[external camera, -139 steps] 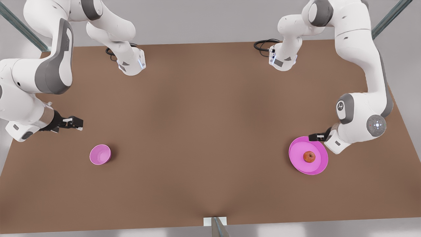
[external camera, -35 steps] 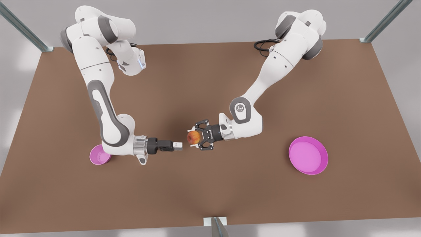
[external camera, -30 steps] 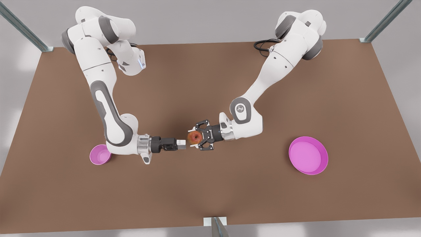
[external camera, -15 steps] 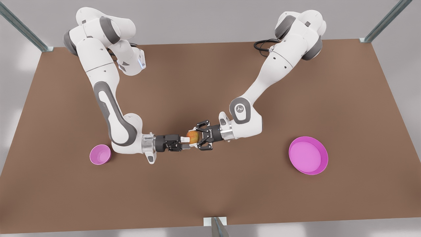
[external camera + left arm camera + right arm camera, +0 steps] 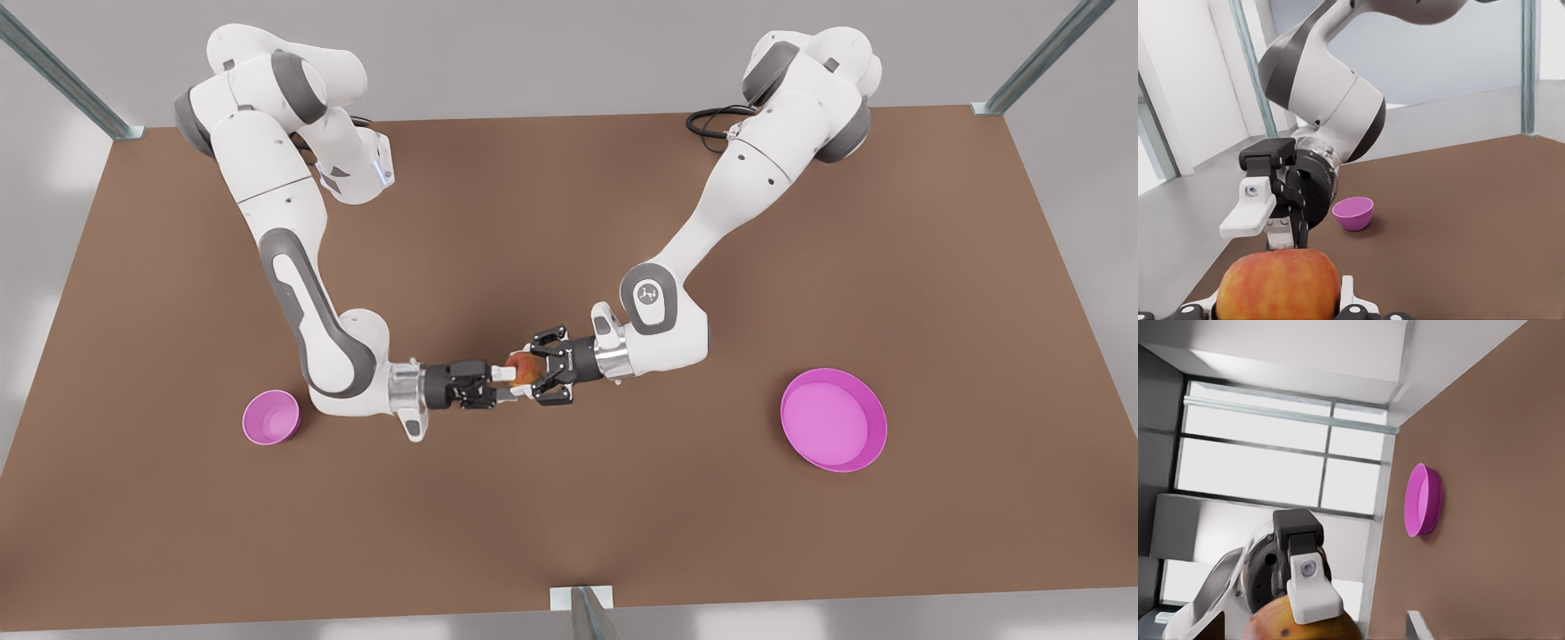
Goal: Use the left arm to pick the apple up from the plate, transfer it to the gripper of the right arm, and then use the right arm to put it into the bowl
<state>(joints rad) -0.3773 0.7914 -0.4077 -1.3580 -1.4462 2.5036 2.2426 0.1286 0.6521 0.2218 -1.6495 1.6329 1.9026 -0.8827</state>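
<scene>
The red-orange apple [image 5: 525, 366] hangs above the middle of the table, with my left gripper [image 5: 533, 369], a black claw with white fingertips, shut on it. It comes in from the front view's right. My right gripper [image 5: 507, 375] reaches in from the front view's left, open, its white fingertips [image 5: 1310, 590] straddling the apple [image 5: 1271, 628]. In the left wrist view one white finger of the right gripper sits just above the apple [image 5: 1279, 283]. The small pink bowl [image 5: 271, 418] stands behind the right arm's wrist. The wide magenta plate [image 5: 833, 420] lies bare at the front view's right.
The brown table [image 5: 569, 516] stretches wide around both arms. Both arm bases and black cables [image 5: 711, 120] stand at the far edge. A metal post [image 5: 582, 612] rises at the near edge's middle. The bowl [image 5: 1353, 212] and plate [image 5: 1421, 500] show far off.
The left gripper carried the apple from the plate to mid-table and holds still there. The right gripper has slid toward the front view's right until its fingers reach around the apple.
</scene>
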